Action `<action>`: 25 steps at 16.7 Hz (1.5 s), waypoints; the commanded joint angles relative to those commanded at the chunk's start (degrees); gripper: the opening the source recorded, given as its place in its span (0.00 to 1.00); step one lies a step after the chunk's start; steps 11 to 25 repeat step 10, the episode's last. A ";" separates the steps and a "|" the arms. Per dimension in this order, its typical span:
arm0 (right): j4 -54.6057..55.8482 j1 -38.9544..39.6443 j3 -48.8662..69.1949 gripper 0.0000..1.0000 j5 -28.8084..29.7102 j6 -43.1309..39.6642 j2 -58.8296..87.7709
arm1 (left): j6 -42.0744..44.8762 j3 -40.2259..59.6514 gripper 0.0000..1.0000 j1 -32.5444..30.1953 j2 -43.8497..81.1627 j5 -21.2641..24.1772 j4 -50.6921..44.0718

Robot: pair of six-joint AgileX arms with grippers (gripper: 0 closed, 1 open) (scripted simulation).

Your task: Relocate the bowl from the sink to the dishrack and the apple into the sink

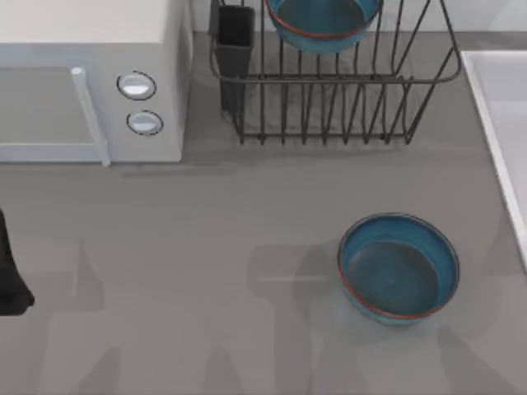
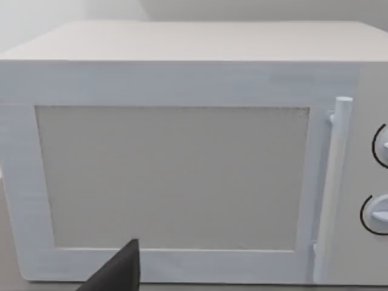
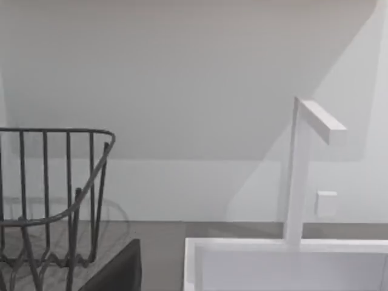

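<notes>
The bowl [image 1: 398,278] stands upright on the table [image 1: 206,247], near the rim of the sink [image 1: 502,123] and well apart from my left pincer [image 2: 118,273], which is parked before the microwave [image 2: 182,176]. A second bowl [image 1: 323,20] sits in the dishrack [image 1: 329,107]. My right pincer [image 3: 121,270] faces rack and sink. I cannot tell how far either pincer is open, or whether it holds something. I would grip one wall of the bowl and lift it high over the bars.

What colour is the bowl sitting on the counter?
Deep blue, with a thin reddish-brown rim line; the bowl shows best in the top view.
</notes>
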 joint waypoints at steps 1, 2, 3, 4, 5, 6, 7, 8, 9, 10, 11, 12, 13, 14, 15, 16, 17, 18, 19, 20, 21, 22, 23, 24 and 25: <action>-4.27 1.30 -1.18 1.00 1.18 -0.04 -4.95 | 0.00 0.00 1.00 0.00 0.00 0.00 0.00; -8.14 2.50 -2.28 1.00 2.28 -0.07 -9.30 | 0.00 0.00 1.00 0.00 0.00 0.00 0.00; -11.57 3.59 -3.27 1.00 3.28 -0.11 -13.06 | 0.00 0.00 1.00 0.00 0.00 0.00 0.00; -14.51 4.54 -4.15 1.00 4.16 -0.14 -16.20 | 0.00 0.00 1.00 0.00 0.00 0.00 0.00; -16.91 5.34 -4.88 1.00 4.91 -0.16 -18.72 | 0.00 0.00 1.00 0.00 0.00 0.00 0.00; -18.74 5.98 -5.47 1.00 5.49 -0.18 -20.63 | 0.00 0.00 1.00 0.00 0.00 0.00 0.00; -19.98 6.44 -5.88 1.00 5.90 -0.19 -21.94 | 0.00 0.00 1.00 0.00 0.00 0.00 0.00; -20.64 6.68 -6.11 1.00 6.13 -0.20 -22.62 | 0.00 0.00 1.00 0.00 0.00 0.00 0.00; -20.74 6.72 -6.14 1.00 6.17 -0.20 -22.73 | 0.00 0.00 1.00 0.00 0.00 0.00 0.00; -20.74 6.72 -6.14 1.00 6.17 -0.20 -22.73 | 0.00 0.00 1.00 0.00 0.00 0.00 0.00; -20.74 6.72 -6.14 1.00 6.17 -0.20 -22.73 | 0.00 0.00 1.00 0.00 0.00 0.00 0.00; -20.74 6.72 -6.14 1.00 6.17 -0.20 -22.73 | 0.00 0.00 1.00 0.00 0.00 0.00 0.00; -20.74 6.72 -6.14 1.00 6.17 -0.20 -22.73 | 0.00 0.00 1.00 0.00 0.00 0.00 0.00; -20.74 6.72 -6.14 1.00 6.17 -0.20 -22.73 | 0.00 0.00 1.00 0.00 0.00 0.00 0.00; -20.74 6.72 -6.14 1.00 6.17 -0.20 -22.73 | 0.00 0.00 1.00 0.00 0.00 0.00 0.00; -20.74 6.72 -6.14 1.00 6.17 -0.20 -22.73 | 0.00 0.00 1.00 0.00 0.00 0.00 0.00; -20.74 6.72 -6.14 1.00 6.17 -0.20 -22.73 | 0.00 0.00 1.00 0.00 0.00 0.00 0.00; -20.74 6.72 -6.14 1.00 6.17 -0.20 -22.73 | 0.00 0.00 1.00 0.00 0.00 0.00 0.00; -20.74 6.72 -6.14 1.00 6.17 -0.20 -22.73 | 0.00 0.00 1.00 0.00 0.00 0.00 0.00; -20.74 6.72 -6.14 1.00 6.17 -0.20 -22.73 | 0.00 0.00 1.00 0.00 0.00 0.00 0.00; -20.74 6.72 -6.14 1.00 6.17 -0.20 -22.73 | 0.00 0.00 1.00 0.00 0.00 0.00 0.00; -20.74 6.72 -6.14 1.00 6.17 -0.20 -22.73 | 0.00 0.00 1.00 0.00 0.00 0.00 0.00; -20.74 6.72 -6.14 1.00 6.17 -0.20 -22.73 | 0.00 0.00 1.00 0.00 0.00 0.00 0.00; -20.74 6.72 -6.14 1.00 6.17 -0.20 -22.73 | 0.00 0.00 1.00 0.00 0.00 0.00 0.00; -20.74 6.72 -6.14 1.00 6.17 -0.20 -22.73 | 0.00 0.00 1.00 0.00 0.00 0.00 0.00</action>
